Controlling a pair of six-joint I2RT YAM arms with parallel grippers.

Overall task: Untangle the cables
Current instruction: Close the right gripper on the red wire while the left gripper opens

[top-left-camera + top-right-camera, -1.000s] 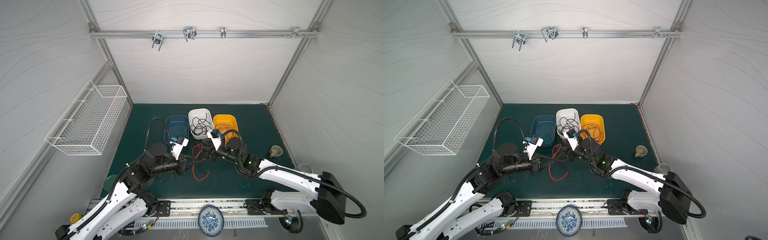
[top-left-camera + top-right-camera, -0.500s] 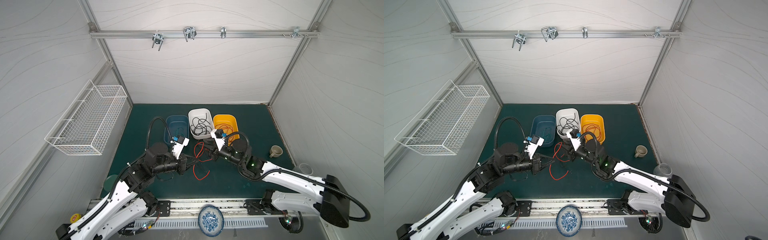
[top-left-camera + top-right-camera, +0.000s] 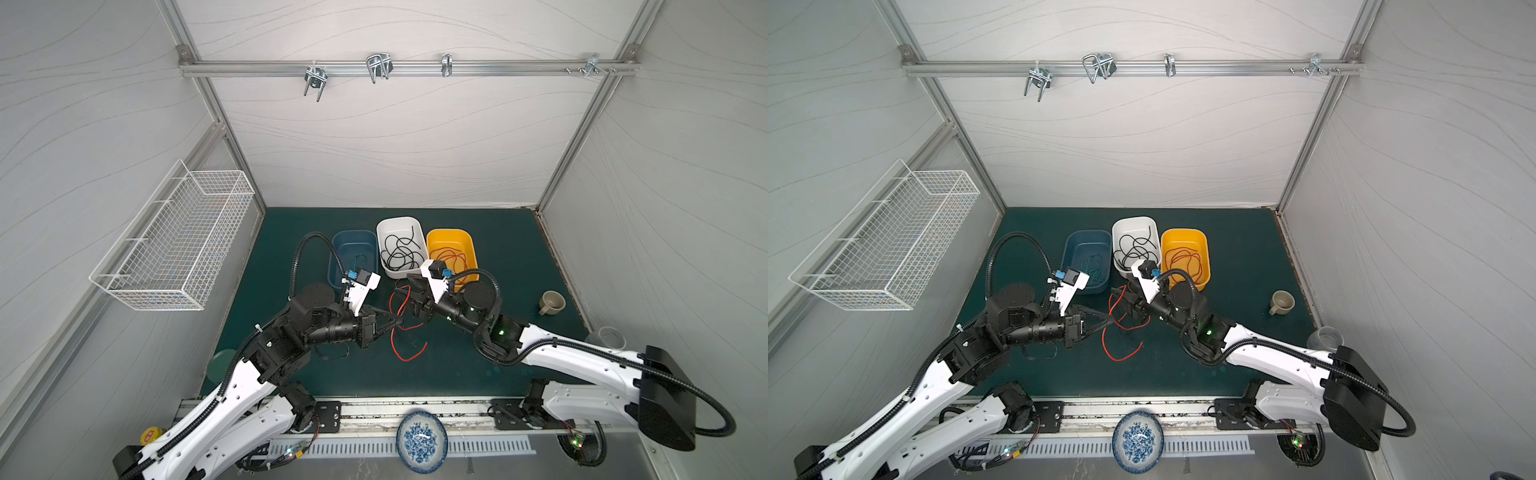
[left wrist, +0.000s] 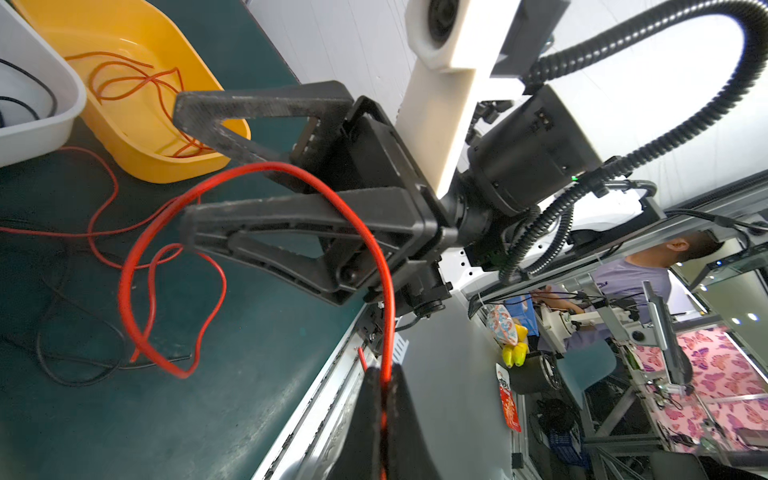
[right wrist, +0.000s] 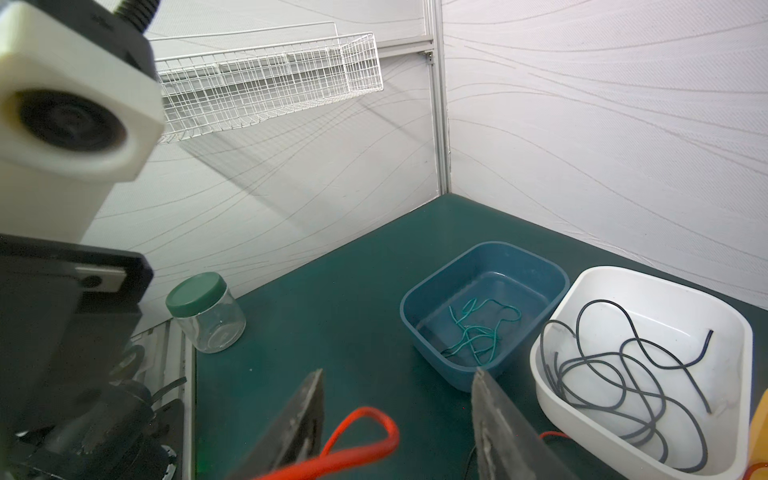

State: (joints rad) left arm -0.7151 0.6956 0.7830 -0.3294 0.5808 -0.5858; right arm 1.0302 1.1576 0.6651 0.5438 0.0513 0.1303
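Pincers nearly meet over the middle of the green worktop (image 3: 498, 257). The left pincer (image 3: 397, 322) is clenched on the red cable (image 3: 409, 353): its wrist view shows the two fingers (image 4: 365, 415) pressed flat together, with the red strand coming out from between them. From that grip the cable arches up in a big loop, passes in front of the lower finger of the right pincer (image 4: 180, 166), then drops to the worktop in loose curls. The right pincer faces the left one, jaws standing well apart and gripping nothing. In its own wrist view a bend of the red cable lies in the gap between the fingers (image 5: 305, 411), and I can't tell whether it touches either one. Under the red curls on the worktop runs a thin black cable (image 4: 62, 374), crossing them in several places, so the two are tangled there.

Behind the pincers three tubs stand close side by side. A blue tub (image 3: 353, 237) has a teal cable (image 5: 473, 332) bunched in it. A white tub (image 3: 397, 219) holds a black cable (image 3: 401, 253) in loose coils, and a yellow tub (image 3: 451, 231) holds an orange-red cable (image 3: 451, 257). Off to the right a mug (image 3: 552, 301) stands alone, with a clear cup (image 3: 604, 336) nearer the edge. A green-lidded jar (image 5: 205, 311) sits at the left edge, and a wire basket (image 3: 174, 249) hangs on the left wall.
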